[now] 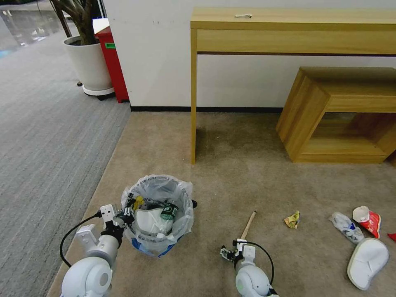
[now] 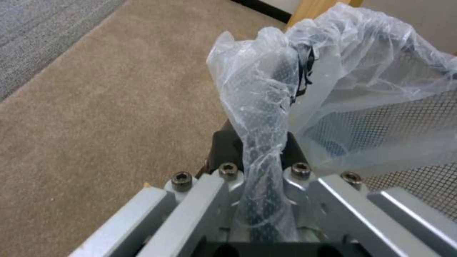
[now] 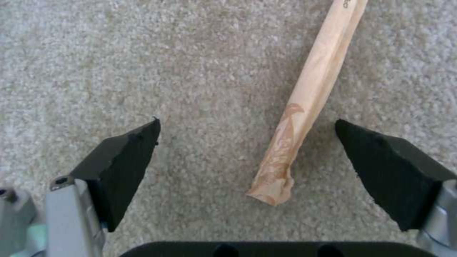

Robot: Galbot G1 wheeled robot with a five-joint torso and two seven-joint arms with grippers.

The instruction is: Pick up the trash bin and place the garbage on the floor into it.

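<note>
The trash bin (image 1: 181, 225), black mesh lined with a clear bag, stands on the beige carpet at lower left and holds a white item and a green-labelled bottle. My left gripper (image 1: 126, 214) is shut on its left rim; the left wrist view shows bag and mesh rim (image 2: 266, 117) pinched between the jaws of that gripper (image 2: 259, 150). My right gripper (image 1: 227, 252) hovers open just over the near end of a wooden stick (image 1: 248, 225). In the right wrist view the stick (image 3: 309, 89) lies between the fingers (image 3: 124, 157), nearer one pad. More garbage lies to the right: a yellow wrapper (image 1: 292, 219), a crushed bottle (image 1: 346, 227), a red-white cup (image 1: 367, 218), a white slipper (image 1: 367, 258).
A wooden desk (image 1: 288, 24) stands against the far wall, its leg (image 1: 193, 103) beyond the bin. A low wooden shelf (image 1: 342, 115) sits at right. A white plant pot (image 1: 88, 62) and a red box (image 1: 111, 62) are far left, by grey carpet (image 1: 41, 123).
</note>
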